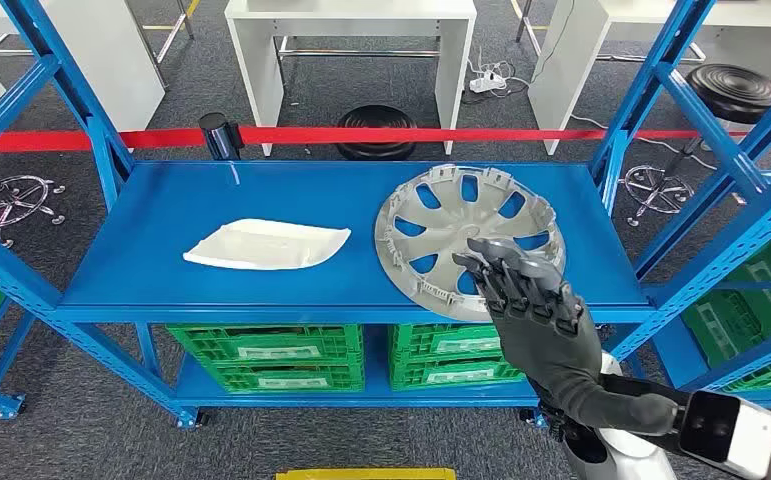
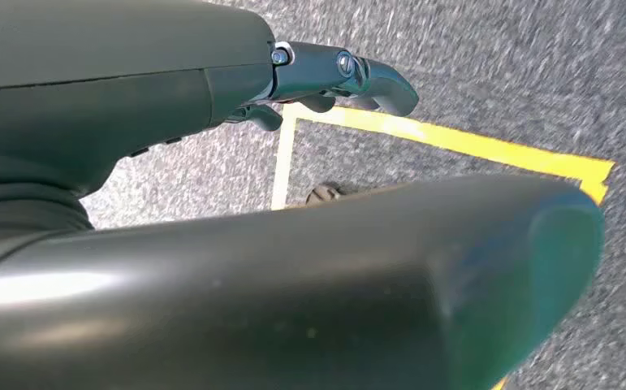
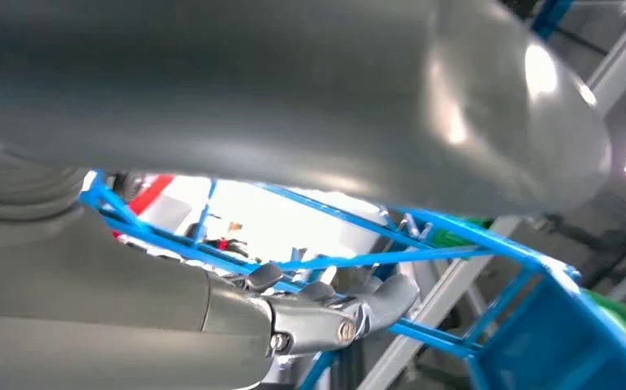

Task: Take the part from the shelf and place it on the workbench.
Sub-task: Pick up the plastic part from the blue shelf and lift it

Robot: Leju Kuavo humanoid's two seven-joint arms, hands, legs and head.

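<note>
A silver wheel cover (image 1: 441,215) lies flat on the right half of the blue shelf (image 1: 151,210), its near rim at the shelf's front edge. A white moulded plastic part (image 1: 266,245) lies to its left. My right hand (image 1: 526,295) is raised in front of the wheel cover's near right rim, fingers stretched out and slightly apart, holding nothing. In the right wrist view its fingers (image 3: 325,313) point toward blue shelf struts. My left hand (image 2: 334,77) hangs over grey floor with nothing in it.
Green crates (image 1: 266,355) fill the lower shelf level. Blue slanted uprights (image 1: 661,110) frame both sides of the shelf. Behind it run a red barrier band (image 1: 291,135), white tables (image 1: 351,40) and black stools (image 1: 376,130). Yellow floor tape (image 2: 455,146) lies below my left hand.
</note>
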